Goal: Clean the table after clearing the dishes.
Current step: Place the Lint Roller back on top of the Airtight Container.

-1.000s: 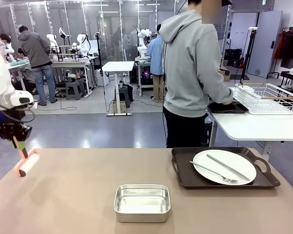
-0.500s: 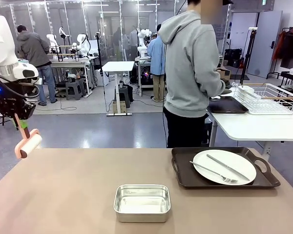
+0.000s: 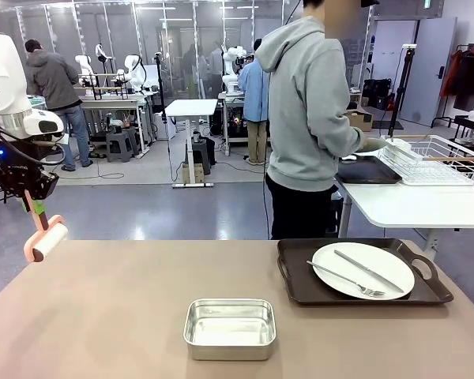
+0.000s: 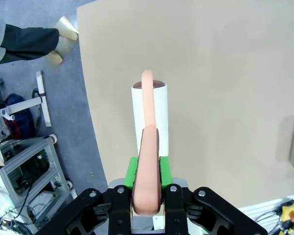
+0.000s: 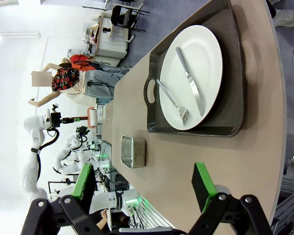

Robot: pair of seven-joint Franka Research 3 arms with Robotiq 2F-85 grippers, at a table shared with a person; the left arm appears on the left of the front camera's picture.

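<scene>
My left gripper (image 3: pixel 33 199) hangs above the table's far left corner, shut on the pink handle of a lint roller (image 3: pixel 46 241) whose white roll tilts just over the beige table (image 3: pixel 118 316). In the left wrist view the green pads (image 4: pixel 132 171) clamp the roller handle (image 4: pixel 148 147) and the roll (image 4: pixel 150 110) hovers near the table edge. A white plate (image 3: pixel 363 270) with a fork and a knife lies on a dark tray (image 3: pixel 296 272) at the right. My right gripper (image 5: pixel 144 188) is open above the table, facing the plate (image 5: pixel 191 73).
A shallow steel pan (image 3: pixel 230 328) sits front centre. A person in a grey hoodie (image 3: pixel 308 118) stands behind the table, back turned, hands at a white side table (image 3: pixel 411 207) that carries a wire rack (image 3: pixel 434 158) and another dark tray (image 3: pixel 367 172).
My left arm has lifted the roller up from the table's left edge. The person's hands have moved from the tray on the side table toward the rack.
</scene>
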